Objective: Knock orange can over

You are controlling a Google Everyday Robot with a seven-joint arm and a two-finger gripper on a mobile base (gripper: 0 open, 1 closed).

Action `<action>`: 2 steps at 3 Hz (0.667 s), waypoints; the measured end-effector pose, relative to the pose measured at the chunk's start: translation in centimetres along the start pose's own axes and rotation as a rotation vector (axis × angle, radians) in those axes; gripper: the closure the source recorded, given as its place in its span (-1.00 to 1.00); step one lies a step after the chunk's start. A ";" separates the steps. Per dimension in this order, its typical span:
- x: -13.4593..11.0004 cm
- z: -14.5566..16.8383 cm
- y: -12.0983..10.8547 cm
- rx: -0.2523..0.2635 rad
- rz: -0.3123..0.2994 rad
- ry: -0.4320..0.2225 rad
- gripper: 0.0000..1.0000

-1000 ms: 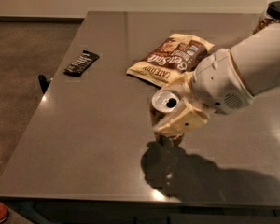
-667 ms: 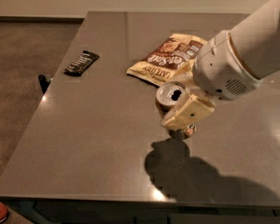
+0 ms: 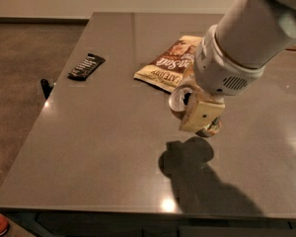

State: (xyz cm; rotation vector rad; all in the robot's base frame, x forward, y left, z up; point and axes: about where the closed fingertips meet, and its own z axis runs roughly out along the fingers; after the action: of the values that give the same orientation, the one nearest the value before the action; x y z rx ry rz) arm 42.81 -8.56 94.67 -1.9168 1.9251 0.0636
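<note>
The orange can (image 3: 179,99) is held above the grey table (image 3: 103,147), right of centre. It is tilted far over, with its silver top and dark hole facing left toward the camera and its orange lower end (image 3: 211,128) clear of the table surface. My gripper (image 3: 199,116) hangs from the big white arm (image 3: 237,48) and is right against the can, covering its middle. The arm's shadow falls on the table just in front.
A tan-and-brown snack bag (image 3: 168,63) lies flat just behind the can. A black flat bar-shaped object (image 3: 86,66) lies at the table's left side. A dark object (image 3: 46,88) sticks up beside the left table edge. The floor is on the left.
The arm and gripper have moved right and a little back. The can has gone from upright to tilted far over, its top now facing left.
</note>
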 end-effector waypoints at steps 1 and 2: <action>0.8 1.0 -0.7 -0.005 -0.061 0.106 1.00; 1.9 2.4 -1.4 -0.021 -0.106 0.192 1.00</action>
State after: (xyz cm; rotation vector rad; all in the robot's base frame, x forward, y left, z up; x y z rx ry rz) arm 44.82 -9.65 92.26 -2.1027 1.9440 -0.1364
